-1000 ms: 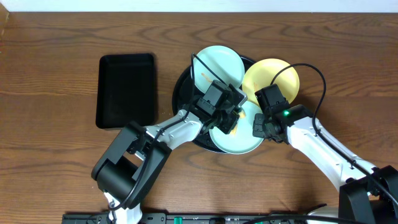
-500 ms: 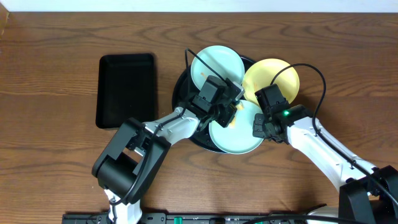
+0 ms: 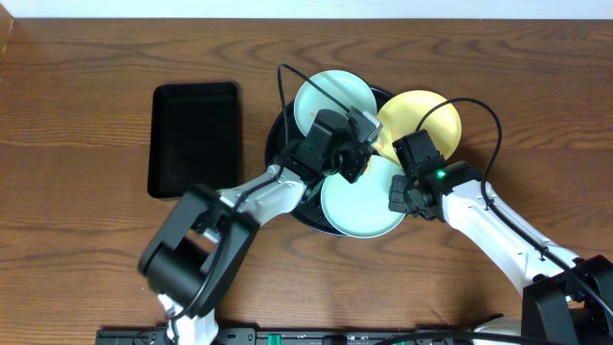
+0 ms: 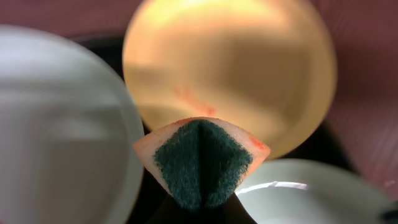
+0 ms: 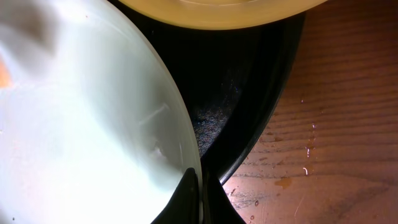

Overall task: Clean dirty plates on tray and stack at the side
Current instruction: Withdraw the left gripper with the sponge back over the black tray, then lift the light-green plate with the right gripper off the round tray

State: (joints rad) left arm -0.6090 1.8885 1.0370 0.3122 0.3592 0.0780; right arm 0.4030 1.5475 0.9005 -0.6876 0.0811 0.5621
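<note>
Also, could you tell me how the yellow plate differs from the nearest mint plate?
The yellow plate carries a reddish smear; the near mint plate looks clean. The yellow plate overhangs the round tray's far right rim; the near mint plate lies at its front, pinched by the right tool. Both are round and shallow.

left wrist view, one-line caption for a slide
Folded green-faced sponge held before the smudged yellow plate, mint plates flanking it.
</note>
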